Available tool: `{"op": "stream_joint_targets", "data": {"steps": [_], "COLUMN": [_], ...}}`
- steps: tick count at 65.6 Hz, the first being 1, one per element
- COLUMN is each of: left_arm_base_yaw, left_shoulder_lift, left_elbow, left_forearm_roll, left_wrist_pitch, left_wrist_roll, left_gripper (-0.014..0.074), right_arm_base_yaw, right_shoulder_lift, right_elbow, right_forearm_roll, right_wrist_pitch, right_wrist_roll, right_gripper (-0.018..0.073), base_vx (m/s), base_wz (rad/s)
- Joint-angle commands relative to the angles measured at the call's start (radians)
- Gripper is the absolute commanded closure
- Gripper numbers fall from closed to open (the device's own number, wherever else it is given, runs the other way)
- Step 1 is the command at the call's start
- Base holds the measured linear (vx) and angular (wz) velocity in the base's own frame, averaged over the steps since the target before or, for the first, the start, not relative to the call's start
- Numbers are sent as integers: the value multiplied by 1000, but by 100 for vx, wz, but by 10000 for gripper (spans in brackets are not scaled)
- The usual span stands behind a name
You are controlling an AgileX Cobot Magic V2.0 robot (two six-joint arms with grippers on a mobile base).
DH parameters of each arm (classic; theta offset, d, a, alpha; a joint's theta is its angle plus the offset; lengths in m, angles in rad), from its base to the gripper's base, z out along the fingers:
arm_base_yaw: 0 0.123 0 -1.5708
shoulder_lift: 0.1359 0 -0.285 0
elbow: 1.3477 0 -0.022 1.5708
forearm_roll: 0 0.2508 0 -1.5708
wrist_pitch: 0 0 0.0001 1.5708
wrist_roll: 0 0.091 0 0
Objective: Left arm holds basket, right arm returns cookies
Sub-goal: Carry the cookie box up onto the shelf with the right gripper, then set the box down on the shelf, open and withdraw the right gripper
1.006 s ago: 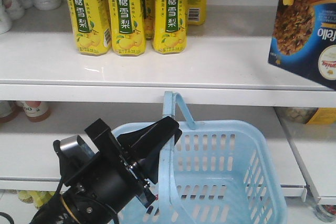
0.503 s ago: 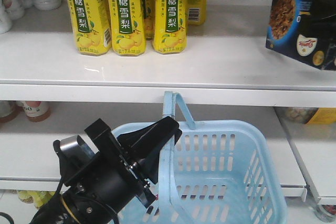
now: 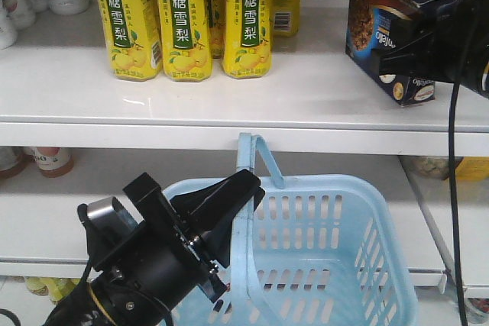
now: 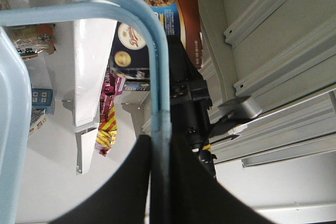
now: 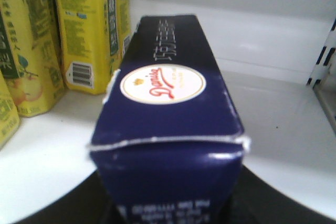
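The light blue basket [image 3: 336,265] hangs in front of the lower shelf. One of its swing handles [image 3: 246,181] stands upright, and my left gripper [image 3: 243,192] is shut on it. In the left wrist view the handle [image 4: 157,77] runs straight between the black jaws of the left gripper [image 4: 160,148]. The dark navy cookies box [image 3: 380,24] is over the right end of the upper shelf, and my right gripper [image 3: 419,34] is shut on it. Seen from the right wrist, the cookies [image 5: 167,103] point toward the shelf's back with the right gripper [image 5: 168,211] around their near end. Whether the box touches the shelf I cannot tell.
Yellow drink bottles [image 3: 183,17] stand in a row on the white upper shelf [image 3: 229,101], left of the box, and also show as yellow bottles [image 5: 79,30] in the right wrist view. Jars and packets sit on the lower shelf [image 3: 46,227]. A black cable [image 3: 452,188] hangs from the right arm.
The right arm has carried the cookies leftward over the upper shelf and turned the box; the arm itself has come into view. The left gripper and basket have not moved.
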Motion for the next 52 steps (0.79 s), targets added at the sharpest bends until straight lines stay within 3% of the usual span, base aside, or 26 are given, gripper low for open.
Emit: {"op": "stream_joint_targets", "data": {"steps": [1,19,32,43,52], "left_arm_base_yaw": [10,10,10,10,10], "left_shoulder_lift": [-31,-31,-31,-31,-31], "left_elbow": [-29,-29,-29,-29,-29], "left_forearm_roll": [-43,-43,-43,-43,-43], "left_wrist_pitch": [-269,-269,-269,-269,-269], "left_wrist_roll": [8,8,8,8,8], "left_gripper": [599,599,599,599,599], "right_arm_base_yaw": [-8,-8,-8,-8,-8], "right_shoulder_lift": [1,6,-3,-11,-14], "right_elbow": [-28,-28,-28,-28,-28], "right_forearm_roll": [-17,-17,-17,-17,-17], "right_wrist_pitch": [-32,-80,-130,-127,-117], "right_wrist_roll": [1,-10,-15,-15,-15], "right_gripper": [565,540,383,176,91], "base_vx": [0,0,0,0,0], "base_wz": [0,0,0,0,0]}}
